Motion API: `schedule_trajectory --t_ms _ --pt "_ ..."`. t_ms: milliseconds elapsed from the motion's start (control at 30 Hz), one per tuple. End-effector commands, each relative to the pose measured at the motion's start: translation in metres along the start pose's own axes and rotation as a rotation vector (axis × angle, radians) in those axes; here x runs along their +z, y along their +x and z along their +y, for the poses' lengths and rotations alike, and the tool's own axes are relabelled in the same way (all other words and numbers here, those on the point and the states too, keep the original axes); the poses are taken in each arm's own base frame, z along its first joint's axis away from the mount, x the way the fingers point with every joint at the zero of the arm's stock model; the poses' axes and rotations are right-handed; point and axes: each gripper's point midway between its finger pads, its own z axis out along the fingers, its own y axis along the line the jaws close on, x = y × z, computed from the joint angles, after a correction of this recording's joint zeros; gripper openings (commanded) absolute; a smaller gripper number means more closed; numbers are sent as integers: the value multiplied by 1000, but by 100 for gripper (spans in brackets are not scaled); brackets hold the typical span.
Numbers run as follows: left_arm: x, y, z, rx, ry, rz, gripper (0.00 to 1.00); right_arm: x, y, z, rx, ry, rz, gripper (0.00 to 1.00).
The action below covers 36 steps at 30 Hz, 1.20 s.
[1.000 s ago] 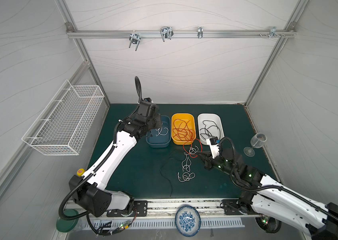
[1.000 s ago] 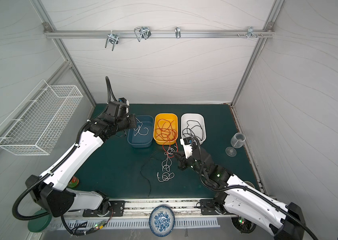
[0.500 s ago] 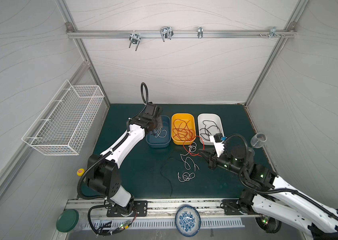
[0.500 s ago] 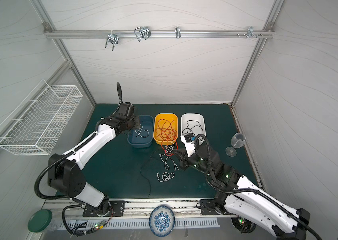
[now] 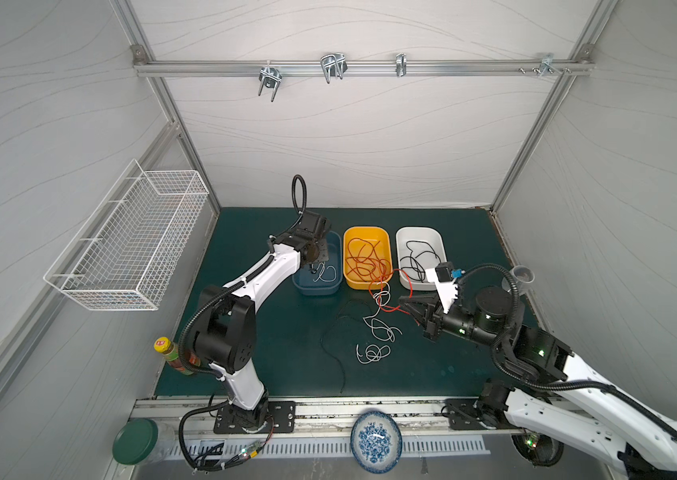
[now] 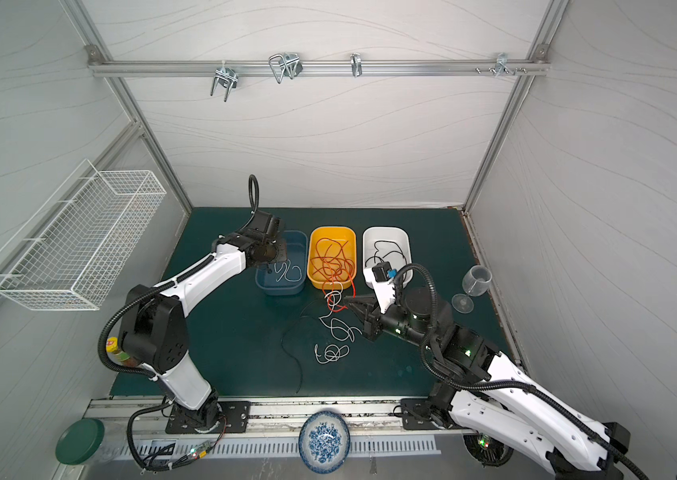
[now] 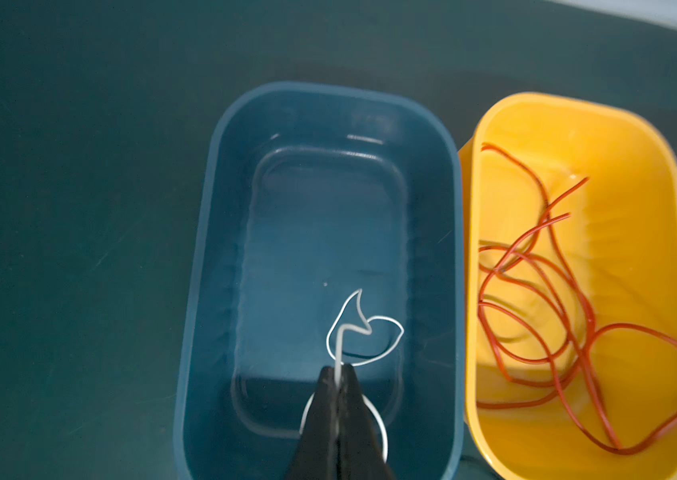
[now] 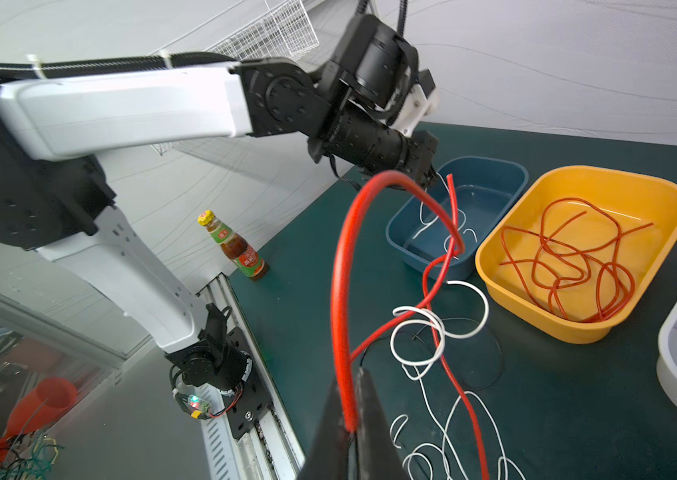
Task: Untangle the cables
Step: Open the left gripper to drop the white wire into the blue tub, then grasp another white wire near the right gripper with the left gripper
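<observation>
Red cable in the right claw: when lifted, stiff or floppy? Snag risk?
Likely floppy yet springy: the red cable arches out of the right claw rather than drooping. Probably light, being thin. It may drag the white cable, whose loops cross it.

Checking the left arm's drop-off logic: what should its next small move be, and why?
Probably open the left gripper. It is shut on the white cable above the blue bin, and the cable's loose loop hangs inside the bin, so letting go should leave it there.

Robot lab: alu-frame booth (image 5: 361,68) w/ white panels (image 5: 349,137).
</observation>
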Motion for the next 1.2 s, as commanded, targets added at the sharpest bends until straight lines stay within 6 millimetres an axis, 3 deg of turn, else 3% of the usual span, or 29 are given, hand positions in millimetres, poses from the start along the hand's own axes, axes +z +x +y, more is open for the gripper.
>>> schedule_trajectory --t_ms 0,167,400,567,667,767,900,1033,1167 --pt "4 -13 -3 -7 -3 -17 0 -7 -7 12 -24 -43 -13 0" --pt "3 -16 -4 -6 -9 -15 11 -8 -7 14 -26 -48 -12 0" --pt "-23 -31 -11 -28 48 -62 38 -8 -9 14 -25 -50 -24 0" --pt "-62 -42 -19 -54 126 -105 46 -6 -10 14 -20 -49 -28 0" --pt "-93 -36 -20 -108 208 -123 49 -7 -12 12 -16 -40 -38 0" --pt "-121 -16 -24 -189 333 -130 51 -8 -16 11 -8 -27 -58 0" --pt "-142 24 -40 -228 487 -124 52 -7 -22 10 -2 -21 -85 0" --pt "-161 66 -66 -157 594 -144 53 -7 -27 7 4 1 -97 0" --pt "-166 102 -81 -112 700 -154 53 -8 -32 4 18 19 -114 0"
